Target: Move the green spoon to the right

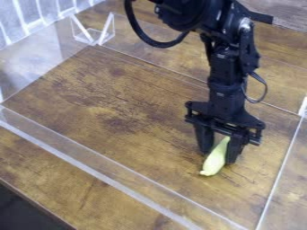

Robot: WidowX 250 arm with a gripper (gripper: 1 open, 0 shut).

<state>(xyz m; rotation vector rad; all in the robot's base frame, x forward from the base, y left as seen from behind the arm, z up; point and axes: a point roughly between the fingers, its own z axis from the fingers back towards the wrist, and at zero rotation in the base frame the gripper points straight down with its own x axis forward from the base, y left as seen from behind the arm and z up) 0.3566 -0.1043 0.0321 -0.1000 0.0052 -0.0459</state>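
Green spoon [214,159]: it is seen on the brown wooden counter [108,103], in the lower right part of the view, directly below the black robot arm [228,67]. Its pale yellow-green body is laid at a slant, with the lower end pointed toward the bottom of the view and slightly to the left. The upper end is partly covered by the pincer [221,150], so the full length cannot be made out, and no metallic tip can be told apart there.

The pincer is held low over the counter, its dark fingers spread, one at either side of the spoon's upper part. A gap is left between them, and the spoon is seen in that gap without being visibly pinched. Whether either finger is touched by the spoon cannot be told from this angle.

The arm is extended downward from the top of the view. A black cable [144,36] is looped out to the left of its upper part, and a thinner one [261,86] is curved at its right side.

The worn wood is crossed by a pale, see-through strip [106,179] that is run diagonally along the lower left. More clear edging [281,171] is seen to the right of the spoon, apart from it. Near the upper left, a small clear angular piece [93,29] is stood beside the white slatted border [36,16].
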